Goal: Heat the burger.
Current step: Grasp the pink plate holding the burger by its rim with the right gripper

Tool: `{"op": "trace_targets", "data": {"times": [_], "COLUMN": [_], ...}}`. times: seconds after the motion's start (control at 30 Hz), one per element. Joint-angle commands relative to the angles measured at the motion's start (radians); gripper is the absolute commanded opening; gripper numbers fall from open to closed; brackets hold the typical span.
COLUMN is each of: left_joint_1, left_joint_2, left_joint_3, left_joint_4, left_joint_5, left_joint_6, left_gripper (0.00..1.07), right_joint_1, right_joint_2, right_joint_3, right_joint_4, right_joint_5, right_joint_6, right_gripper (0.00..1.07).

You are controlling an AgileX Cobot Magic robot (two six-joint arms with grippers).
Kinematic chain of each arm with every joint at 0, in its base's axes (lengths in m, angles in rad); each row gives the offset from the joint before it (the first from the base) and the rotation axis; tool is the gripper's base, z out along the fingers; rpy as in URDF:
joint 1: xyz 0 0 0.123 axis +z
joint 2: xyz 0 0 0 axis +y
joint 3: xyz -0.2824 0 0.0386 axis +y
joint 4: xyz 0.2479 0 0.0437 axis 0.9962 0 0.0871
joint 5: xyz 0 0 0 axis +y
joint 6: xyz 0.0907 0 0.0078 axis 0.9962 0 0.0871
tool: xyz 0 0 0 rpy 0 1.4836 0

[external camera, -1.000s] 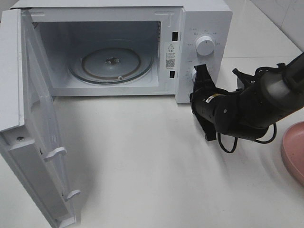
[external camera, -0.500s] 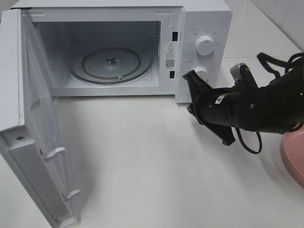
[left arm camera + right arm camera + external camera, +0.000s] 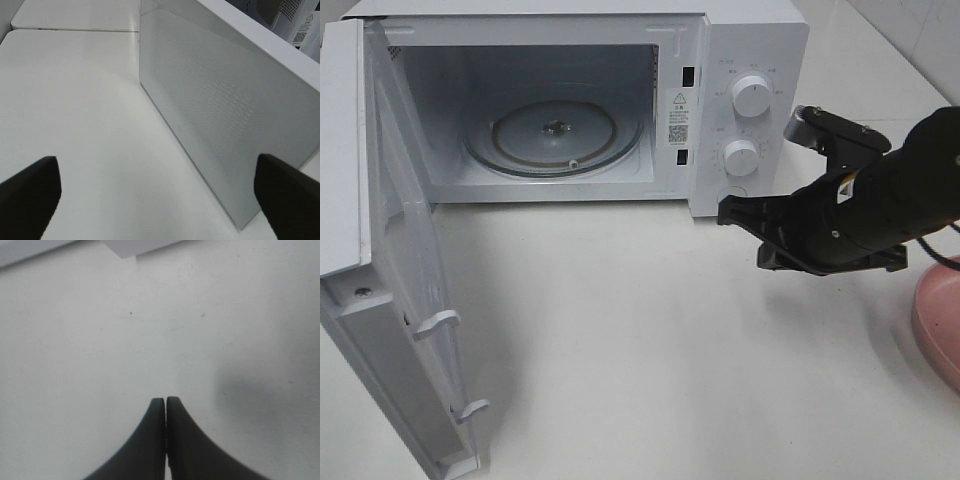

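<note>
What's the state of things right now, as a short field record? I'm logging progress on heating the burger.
microwave door: swung wide open
turntable: bare glass, nothing on it
burger: not in any view
pink plate: at the right edge of the high view, mostly out of frame
right gripper: shut, empty, over the table in front of the control panel, near the lower knob
left gripper: open, empty, beside the open door
</note>
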Motion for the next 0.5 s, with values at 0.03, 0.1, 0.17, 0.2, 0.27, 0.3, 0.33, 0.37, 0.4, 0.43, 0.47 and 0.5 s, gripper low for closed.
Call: {"op": "trace_targets", "data": {"times": [0.03, 0.1, 0.17, 0.2, 0.27, 0.3, 0.33, 0.37, 0.4, 0.43, 0.47, 0.5], "left_joint_1": [0.001, 0.001, 0.001, 0.001, 0.001, 0.001, 0.001, 0.001, 0.001, 0.001, 0.001, 0.001], "left_joint_2": [-0.018, -0.018, -0.018, -0.018, -0.018, -0.018, -0.018, -0.018, -0.018, -0.018, -0.018, -0.018], "left_joint_3": [0.002, 0.002, 0.002, 0.002, 0.002, 0.002, 0.002, 0.002, 0.002, 0.002, 0.002, 0.002], "left_joint_4": [-0.005, -0.005, -0.005, -0.005, -0.005, -0.005, -0.005, -0.005, -0.005, -0.005, -0.005, -0.005], "left_joint_5": [0.006, 0.006, 0.006, 0.006, 0.006, 0.006, 0.006, 0.006, 0.006, 0.006, 0.006, 0.006], "left_joint_6": [-0.004, -0.004, -0.004, -0.004, -0.004, -0.004, -0.004, -0.004, -0.004, -0.004, -0.004, -0.004], "left_gripper": [0.98, 0.98, 0.98, 0.98, 0.98, 0.98, 0.98, 0.98, 0.98, 0.98, 0.98, 0.98], "right_joint_1": [-0.025, -0.039, -0.059, -0.074, -0.106, -0.137, -0.153, -0.153, -0.179, -0.179, -0.201, -0.211], "right_joint_2": [-0.064, -0.095, -0.122, -0.135, -0.157, -0.176, -0.182, -0.182, -0.191, -0.191, -0.193, -0.193], "right_joint_3": [-0.001, -0.001, -0.001, -0.001, -0.001, -0.001, -0.001, -0.001, -0.001, -0.001, -0.001, -0.001], "right_joint_4": [-0.117, -0.188, -0.238, -0.260, -0.295, -0.325, -0.338, -0.338, -0.367, -0.367, -0.399, -0.412], "right_joint_5": [0.125, 0.188, 0.259, 0.293, 0.348, 0.394, 0.414, 0.414, 0.446, 0.446, 0.473, 0.485], "right_joint_6": [-0.066, -0.069, -0.069, -0.069, -0.069, -0.069, -0.071, -0.071, -0.074, -0.074, -0.079, -0.079], "right_gripper": [0.03, 0.03, 0.04, 0.04, 0.05, 0.06, 0.07, 0.07, 0.11, 0.11, 0.16, 0.20]}}
